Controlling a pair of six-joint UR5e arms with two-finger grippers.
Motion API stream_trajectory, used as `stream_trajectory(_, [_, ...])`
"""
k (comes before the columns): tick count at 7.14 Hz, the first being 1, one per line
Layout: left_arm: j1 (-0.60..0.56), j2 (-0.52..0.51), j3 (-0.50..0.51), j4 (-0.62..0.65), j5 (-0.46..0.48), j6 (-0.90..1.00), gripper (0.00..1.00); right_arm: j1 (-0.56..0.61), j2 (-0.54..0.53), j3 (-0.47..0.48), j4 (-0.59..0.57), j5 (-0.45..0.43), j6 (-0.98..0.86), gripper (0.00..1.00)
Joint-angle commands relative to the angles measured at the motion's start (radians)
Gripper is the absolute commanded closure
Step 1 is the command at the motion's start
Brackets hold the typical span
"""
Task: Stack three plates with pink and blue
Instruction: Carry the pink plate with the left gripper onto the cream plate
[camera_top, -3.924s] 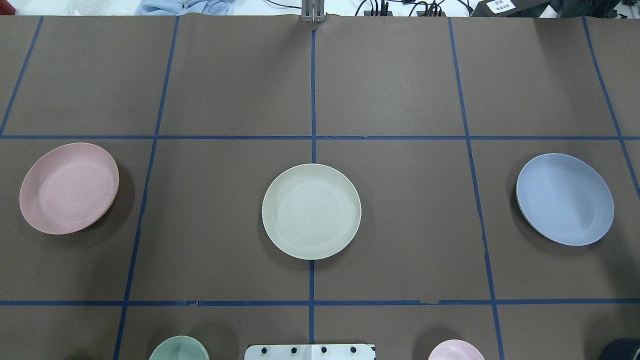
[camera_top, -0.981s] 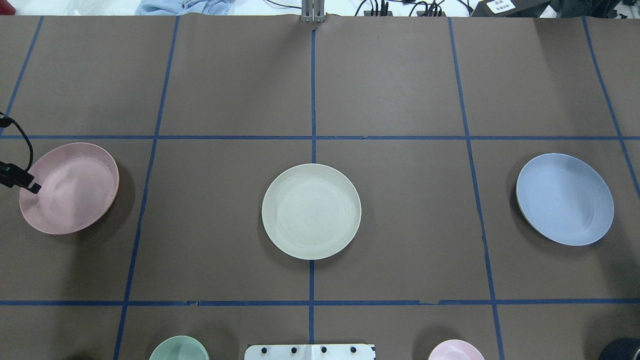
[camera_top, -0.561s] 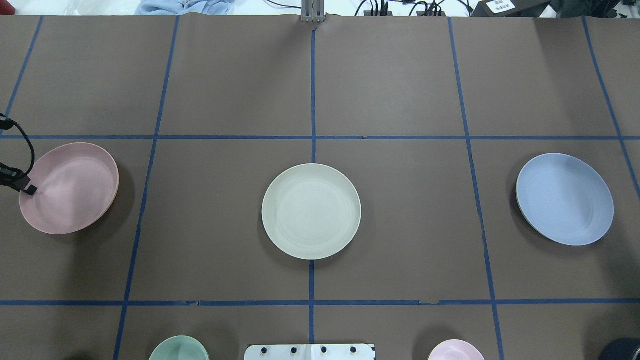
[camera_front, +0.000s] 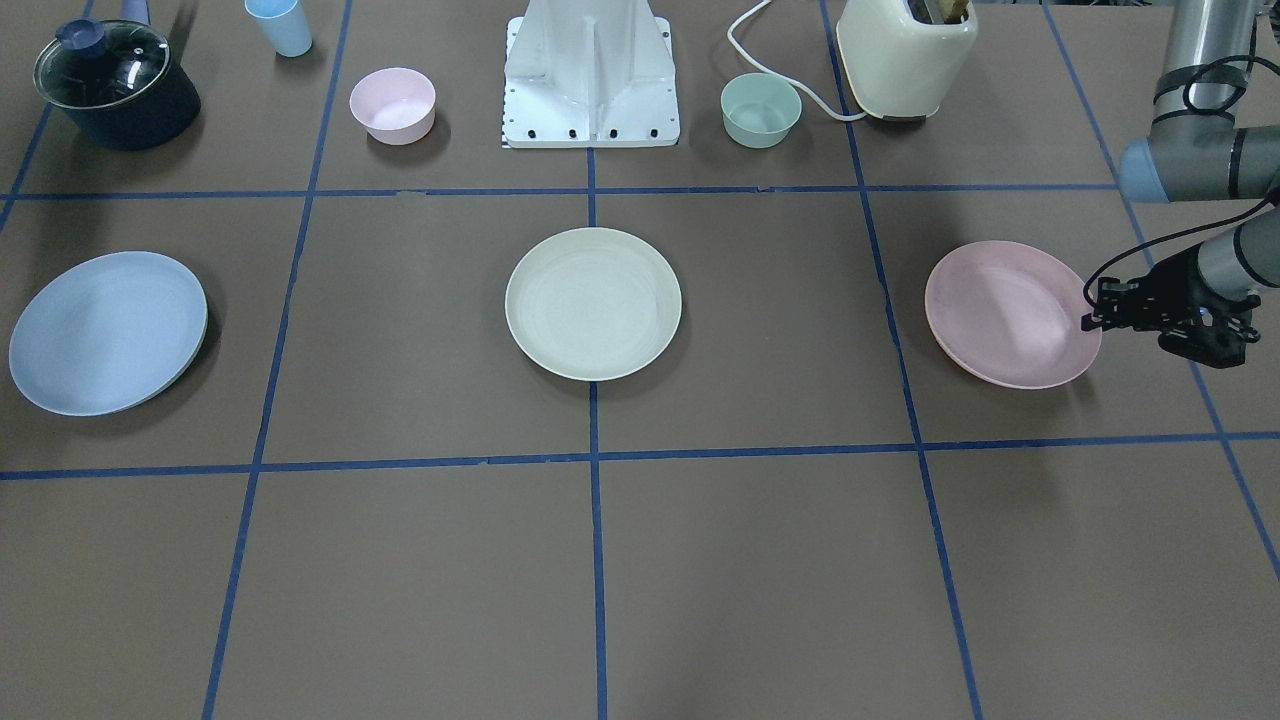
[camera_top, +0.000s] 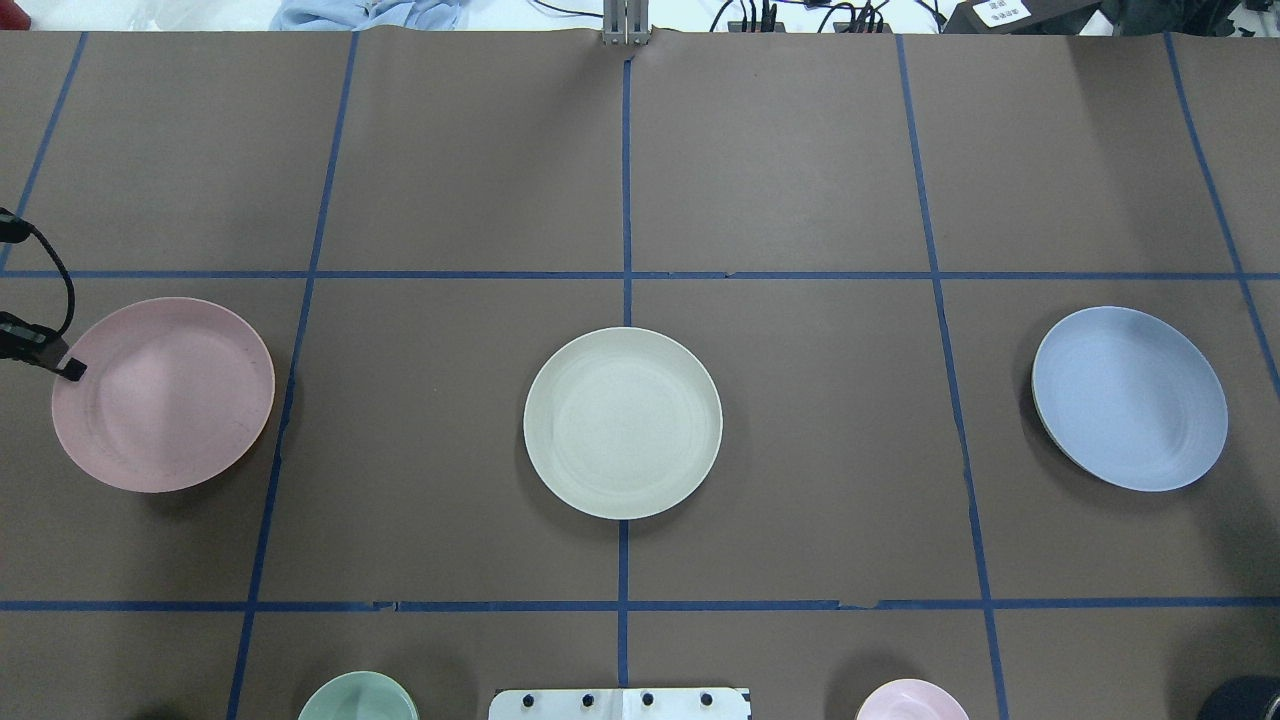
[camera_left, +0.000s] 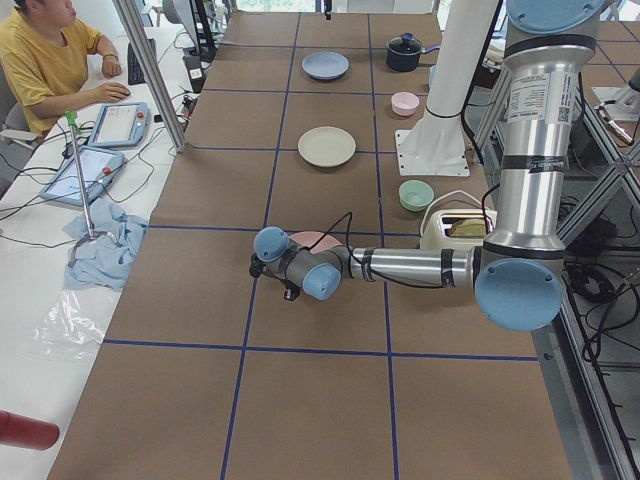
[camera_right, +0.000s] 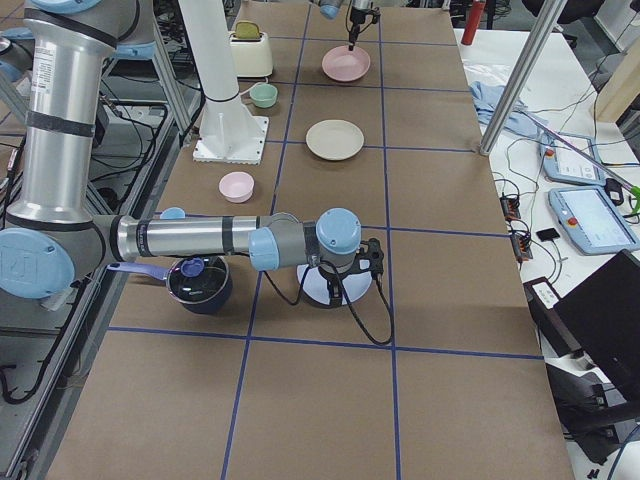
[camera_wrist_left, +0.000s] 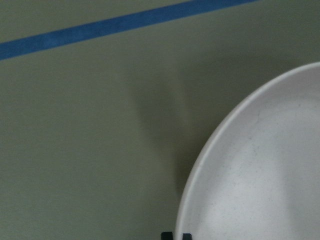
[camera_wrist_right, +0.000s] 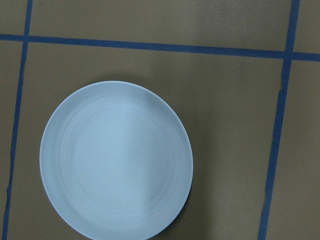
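Note:
The pale pink plate (camera_top: 163, 394) is at the table's left, held by its outer rim in my left gripper (camera_top: 72, 370), which is shut on it; it looks raised off the table. In the left wrist view the plate's rim (camera_wrist_left: 260, 175) fills the lower right, with the fingertips (camera_wrist_left: 172, 235) close together at the bottom edge. The cream plate (camera_top: 622, 423) lies in the middle. The light blue plate (camera_top: 1130, 398) lies at the right. My right gripper (camera_right: 336, 278) hangs above the blue plate (camera_wrist_right: 116, 160); it is wide open.
Near the robot's base (camera_front: 590, 70) stand a green bowl (camera_front: 761, 110), a small pink bowl (camera_front: 392, 105), a cream toaster (camera_front: 905, 55), a dark lidded pot (camera_front: 115, 85) and a light blue cup (camera_front: 279, 25). An operator sits beyond the table's far side.
The pink plate has shifted to the right and looks larger, lifted by its rim in my left gripper. The cream and blue plates have not moved.

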Motion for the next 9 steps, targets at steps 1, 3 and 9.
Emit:
stream_trajectory(1, [0.005, 0.01, -0.153, 0.004, -0.014, -0.246, 1.0, 0.0, -0.003, 0.001, 0.01, 0.0, 0.001, 0.0])
stream_trajectory(3, [0.037, -0.011, -0.226, 0.001, -0.026, -0.429, 1.0, 0.0, -0.003, 0.001, 0.01, 0.0, 0.002, 0.0])
stream_trajectory(9, [0.396, -0.396, -0.183, 0.001, 0.05, -1.038, 1.0, -0.018, 0.0, 0.002, 0.012, 0.003, 0.005, 0.0])
